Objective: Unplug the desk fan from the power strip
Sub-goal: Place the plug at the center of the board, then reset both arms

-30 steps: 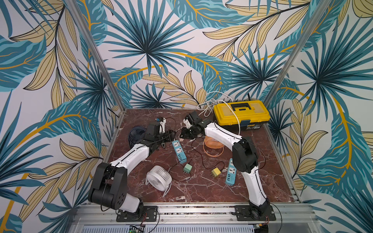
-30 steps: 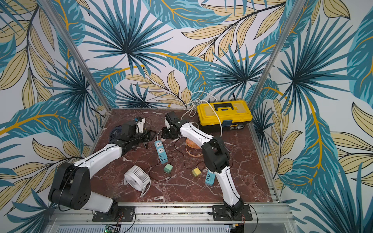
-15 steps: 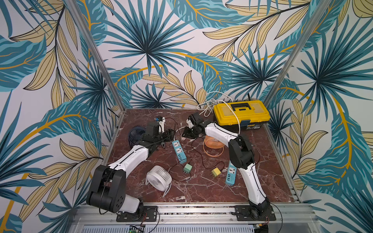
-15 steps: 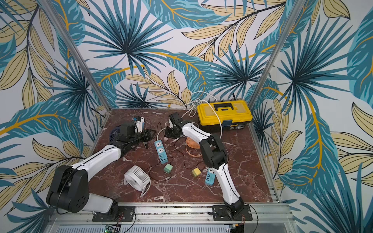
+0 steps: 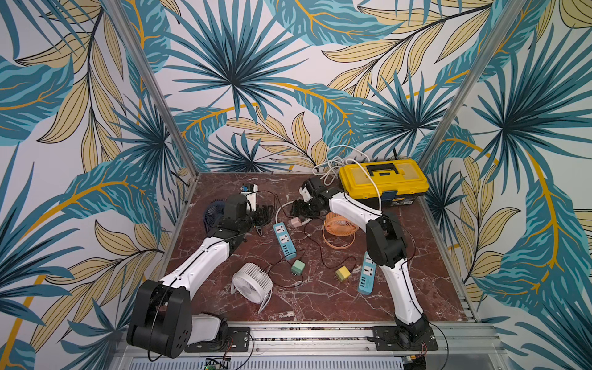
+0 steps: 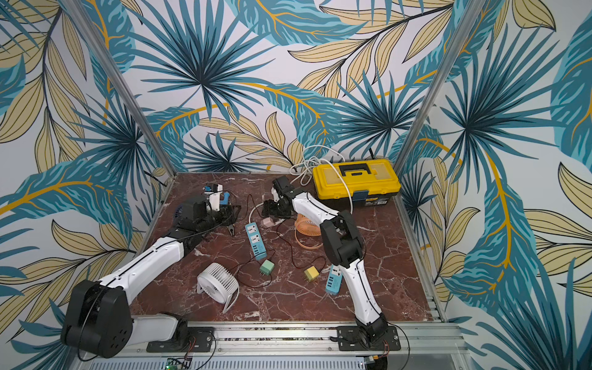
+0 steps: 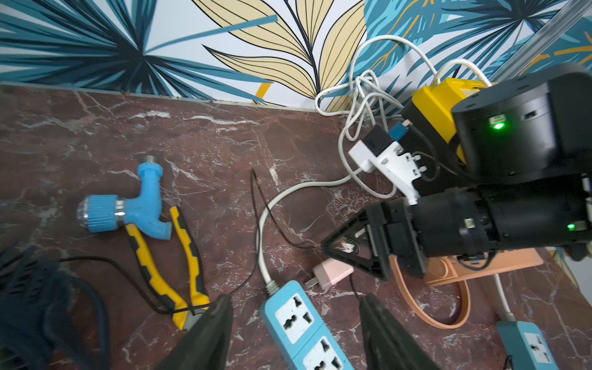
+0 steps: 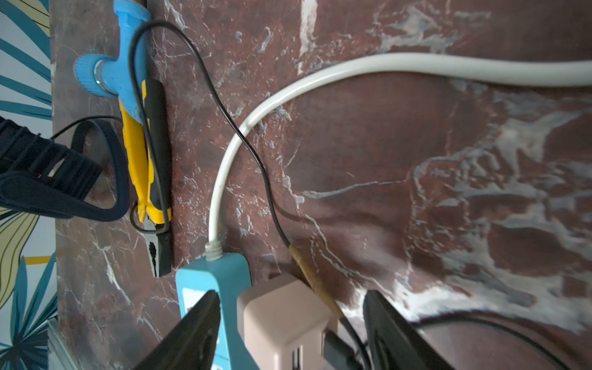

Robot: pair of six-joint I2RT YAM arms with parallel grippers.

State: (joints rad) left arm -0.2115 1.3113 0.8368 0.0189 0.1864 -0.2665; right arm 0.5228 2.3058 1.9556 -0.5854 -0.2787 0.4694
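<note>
The orange desk fan [image 5: 339, 229] stands near the blue power strip [image 5: 284, 236], where the left gripper [image 7: 294, 301] hangs open, maybe to hold the strip still. The small pink plug [image 7: 331, 272] lies just beside the strip, out of its holes, right below the open right gripper [image 8: 290, 306].

Yellow toolbox [image 5: 397, 184] at the back; pliers [image 7: 150, 269] touching blue tap [image 7: 144, 211].

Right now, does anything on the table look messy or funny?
Yes. The pink plug lies loose on the table beside the blue power strip, prongs bare, in no socket. Also, a blue tap lies across the handles of the yellow pliers.
</note>
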